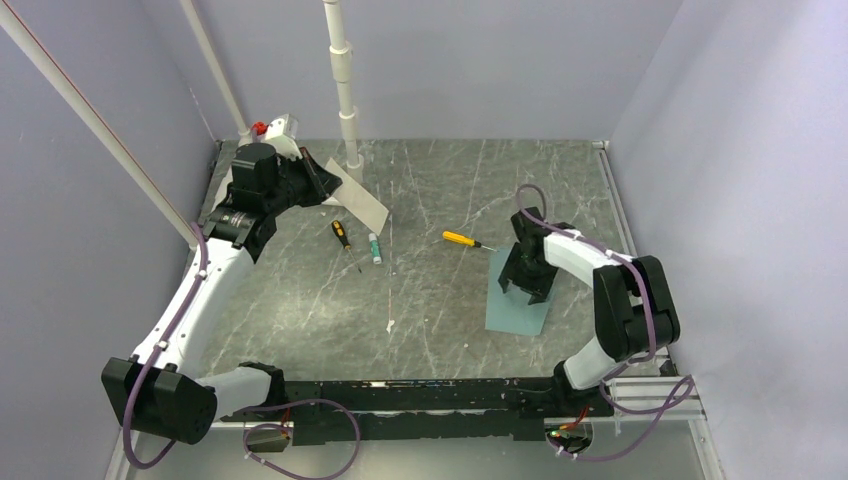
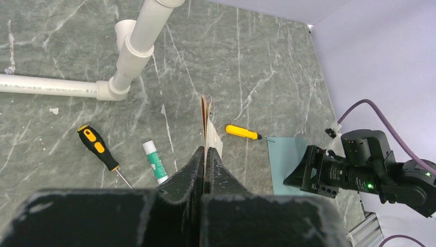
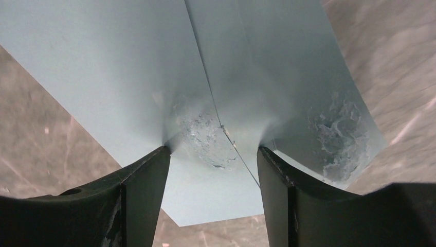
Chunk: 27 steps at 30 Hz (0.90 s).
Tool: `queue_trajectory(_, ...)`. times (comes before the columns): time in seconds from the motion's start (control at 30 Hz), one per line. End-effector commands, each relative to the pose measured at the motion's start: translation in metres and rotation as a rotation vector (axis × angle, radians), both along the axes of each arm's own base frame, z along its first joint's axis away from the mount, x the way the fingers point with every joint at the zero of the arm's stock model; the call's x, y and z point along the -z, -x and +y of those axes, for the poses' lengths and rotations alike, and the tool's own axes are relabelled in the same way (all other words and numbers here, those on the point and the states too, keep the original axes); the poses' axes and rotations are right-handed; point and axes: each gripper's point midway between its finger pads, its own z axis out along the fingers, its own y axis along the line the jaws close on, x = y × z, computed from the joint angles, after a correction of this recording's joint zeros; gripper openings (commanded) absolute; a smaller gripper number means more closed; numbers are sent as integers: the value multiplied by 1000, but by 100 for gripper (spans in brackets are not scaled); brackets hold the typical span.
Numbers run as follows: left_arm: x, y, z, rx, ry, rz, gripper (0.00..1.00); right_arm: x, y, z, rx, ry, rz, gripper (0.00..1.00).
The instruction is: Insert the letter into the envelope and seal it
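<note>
**Envelope flat on the right side of the table, letter held up on the left**

The envelope point(image 1: 518, 310) is a plain teal blue-grey paper. It lies flat on the dark marble-patterned table point(image 1: 430, 300), on the right side, near the front edge. In the right wrist view a thin straight line crosses its surface diagonally; I cannot tell if this is a seam or the edge of the flap. Two rough, wrinkled patches show on the paper, one between the fingers and one more to the right. The paper looks slightly dented around the fingertips.

The right gripper point(image 1: 525, 292) points down over the far end of the envelope. Its fingers point(image 3: 149, 180) stand apart and their tips touch the paper, but they grasp nothing.

The left gripper point(image 2: 204, 154) is at the far left of the table, well apart from the envelope. Its fingers are clenched on the letter point(image 1: 362, 203), a thin pale sheet with a tan edge, held above the table.

Between the two arms lie a yellow screwdriver point(image 1: 462, 239), a glue stick point(image 1: 375, 248) and a black-and-yellow screwdriver point(image 1: 342, 234). A white pipe point(image 1: 343, 80) stands at the back.
</note>
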Motion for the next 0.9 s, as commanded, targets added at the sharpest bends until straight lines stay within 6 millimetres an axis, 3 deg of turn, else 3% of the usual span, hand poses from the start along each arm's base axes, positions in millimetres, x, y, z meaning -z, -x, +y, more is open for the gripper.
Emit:
queue_trajectory(0.0, -22, 2, 6, -10, -18, -68, 2, 18, 67, 39, -44, -116, 250, 65)
queue_trajectory(0.2, -22, 2, 5, -7, -11, -64, 2, 13, 78, 69, -147, -160, 278, 65)
queue_trajectory(0.43, -20, 3, 4, -5, -6, -61, 2, 9, 52, 118, -293, -190, 220, 65)
queue_trajectory(0.67, -19, 3, 4, -3, -10, -58, 3, 20, 42, 177, -486, -219, 182, 65)
queue_trajectory(0.87, -18, 6, 4, 3, -11, -56, 3, 3, 22, 216, -659, -282, 49, 65)
